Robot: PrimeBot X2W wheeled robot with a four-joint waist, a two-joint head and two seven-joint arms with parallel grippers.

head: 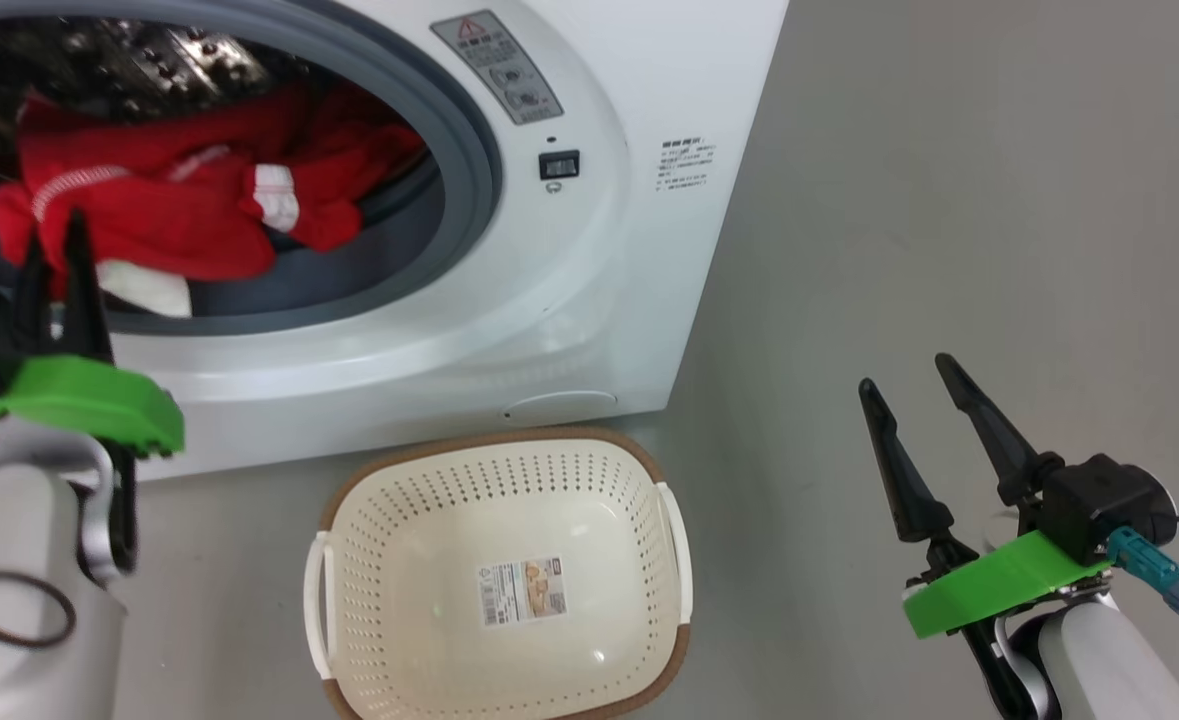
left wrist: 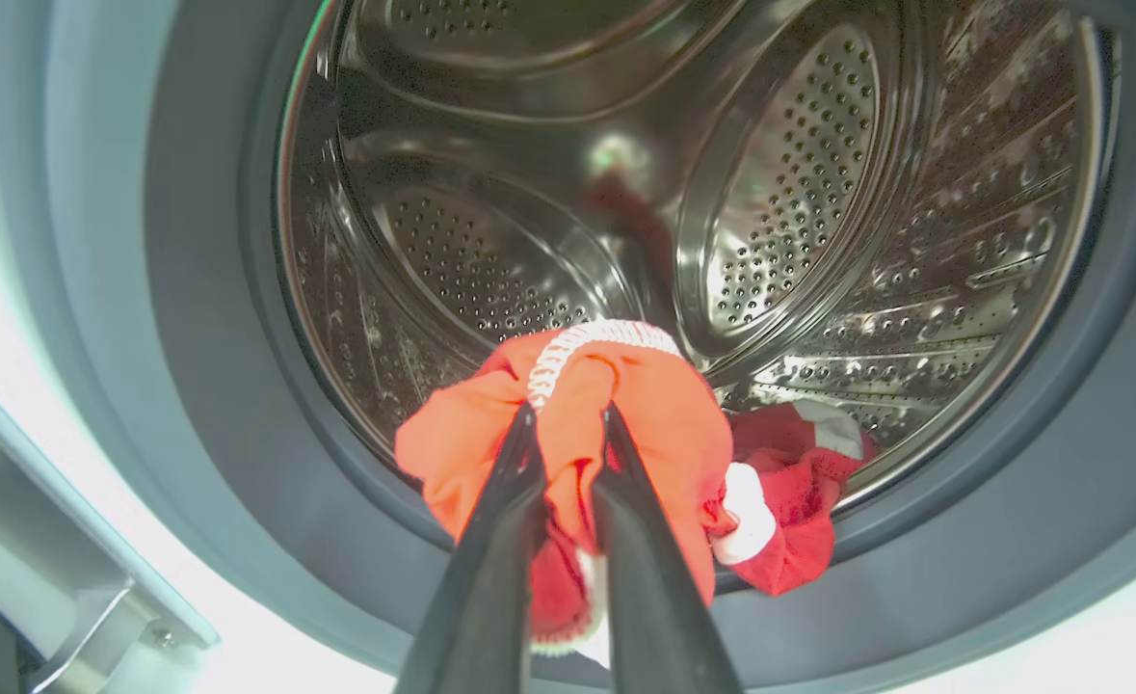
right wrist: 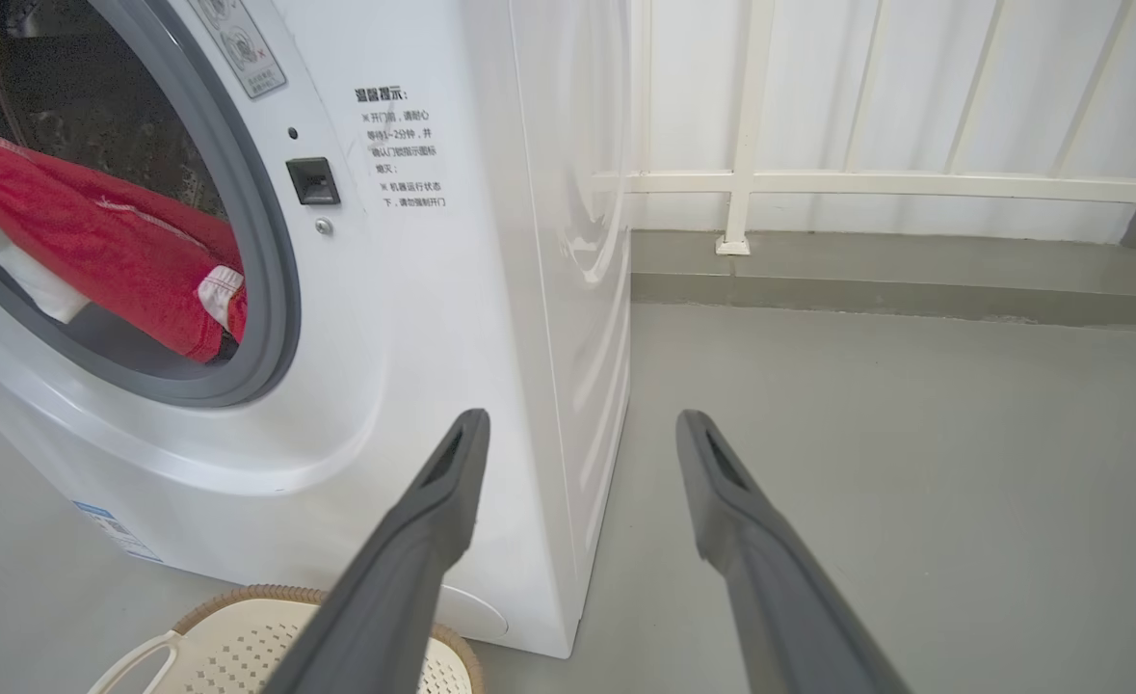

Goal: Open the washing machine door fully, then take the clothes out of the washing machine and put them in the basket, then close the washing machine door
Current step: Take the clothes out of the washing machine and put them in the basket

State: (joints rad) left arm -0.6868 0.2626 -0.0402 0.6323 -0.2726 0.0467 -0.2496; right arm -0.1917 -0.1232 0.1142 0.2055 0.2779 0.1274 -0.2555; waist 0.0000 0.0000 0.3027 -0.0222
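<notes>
Mid-unload, by the look of it. Gripping a bunched fold of the red clothes (left wrist: 664, 414) with left jaws, pinched nearly together on the cloth just under the white ribbed band, at the lower left of the washing machine (head: 589, 280) mouth. Rest of the bundle trailing rightward across the grey rubber ring (head: 469, 170), partly inside the steel drum (left wrist: 799, 193), long axis roughly left-to-right along the lip, a second red piece with a white cuff just behind. Right jaws wide apart, holding nothing, hanging over the floor (head: 949, 250) well to the right of the machine. Basket (head: 494, 455) on the floor just in front of the machine, below and to the right of the held fold, between the two arms, nothing in it but a paper label. Key relation: out, down and rightward from left jaws to basket; left arm clearly the nearer one. Likely snag: trailing cloth catching on the ring.
</notes>
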